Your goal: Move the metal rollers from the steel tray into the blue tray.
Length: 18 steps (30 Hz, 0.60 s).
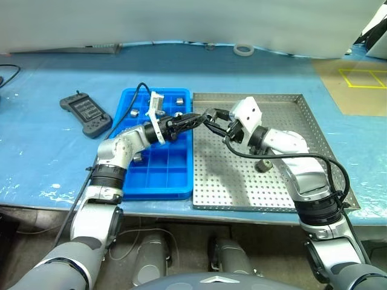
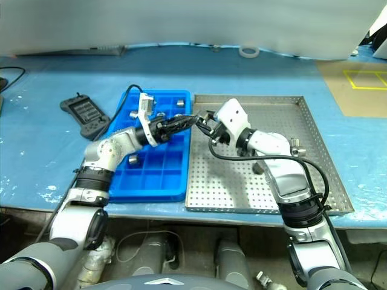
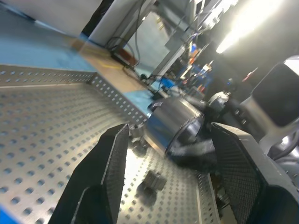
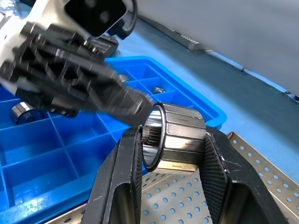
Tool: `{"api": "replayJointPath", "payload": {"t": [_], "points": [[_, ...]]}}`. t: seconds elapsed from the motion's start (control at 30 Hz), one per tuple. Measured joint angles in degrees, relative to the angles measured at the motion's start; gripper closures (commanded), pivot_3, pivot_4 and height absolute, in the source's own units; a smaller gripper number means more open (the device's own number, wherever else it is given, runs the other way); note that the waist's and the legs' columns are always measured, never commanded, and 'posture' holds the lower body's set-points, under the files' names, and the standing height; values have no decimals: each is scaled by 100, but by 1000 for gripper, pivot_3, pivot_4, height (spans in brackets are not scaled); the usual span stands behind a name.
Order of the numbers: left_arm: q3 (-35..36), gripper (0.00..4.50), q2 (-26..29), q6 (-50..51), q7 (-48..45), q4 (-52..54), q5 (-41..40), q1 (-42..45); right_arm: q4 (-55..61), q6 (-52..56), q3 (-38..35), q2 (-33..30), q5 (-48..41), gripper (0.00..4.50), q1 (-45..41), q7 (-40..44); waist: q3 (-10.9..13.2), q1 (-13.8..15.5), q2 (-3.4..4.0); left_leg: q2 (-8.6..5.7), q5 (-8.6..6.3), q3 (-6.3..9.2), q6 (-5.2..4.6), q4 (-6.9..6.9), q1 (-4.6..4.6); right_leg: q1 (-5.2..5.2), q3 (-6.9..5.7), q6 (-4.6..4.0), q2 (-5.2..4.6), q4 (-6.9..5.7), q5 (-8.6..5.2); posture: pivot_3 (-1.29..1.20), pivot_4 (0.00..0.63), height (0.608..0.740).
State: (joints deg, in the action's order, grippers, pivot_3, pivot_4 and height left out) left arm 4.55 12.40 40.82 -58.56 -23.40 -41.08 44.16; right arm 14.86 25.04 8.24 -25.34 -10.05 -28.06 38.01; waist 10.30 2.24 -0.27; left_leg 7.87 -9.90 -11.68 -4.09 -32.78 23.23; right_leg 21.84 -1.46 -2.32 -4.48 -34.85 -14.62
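Surface: pale blue table sheet (image 1: 48,157), the blue tray (image 1: 158,178) beside the steel tray (image 1: 284,121)
Roller: one of the metal rollers (image 4: 180,137) is pinched in the right gripper (image 4: 174,156), above the seam between the trays
Left gripper (image 3: 170,163): fingers apart, empty, facing it
Handling: probably heavy, stiff, smooth; hold across the ribbed outer wall
Remaining: two more rollers in the steel tray; several in blue cells
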Motion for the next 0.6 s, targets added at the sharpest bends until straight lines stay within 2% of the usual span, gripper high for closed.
{"api": "replayJointPath", "payload": {"t": [0.27, 0.6], "points": [[20, 1604, -81, 385, -64, 47, -143, -12, 136, 21, 0, -7, -3, 3176, 105, 21, 0, -9, 0, 1, -9, 0, -18, -1, 0, 0, 0, 0, 0, -1, 0, -178, 150, 740], [-9, 1604, -493, 357, 34, -115, -2, 35, 253, 40, 0, -17, 3, 3176, 125, -17, 0, -9, 0, 0, -18, 0, -31, -17, 0, -12, 0, 0, -3, 2, 0, -189, 150, 740]]}}
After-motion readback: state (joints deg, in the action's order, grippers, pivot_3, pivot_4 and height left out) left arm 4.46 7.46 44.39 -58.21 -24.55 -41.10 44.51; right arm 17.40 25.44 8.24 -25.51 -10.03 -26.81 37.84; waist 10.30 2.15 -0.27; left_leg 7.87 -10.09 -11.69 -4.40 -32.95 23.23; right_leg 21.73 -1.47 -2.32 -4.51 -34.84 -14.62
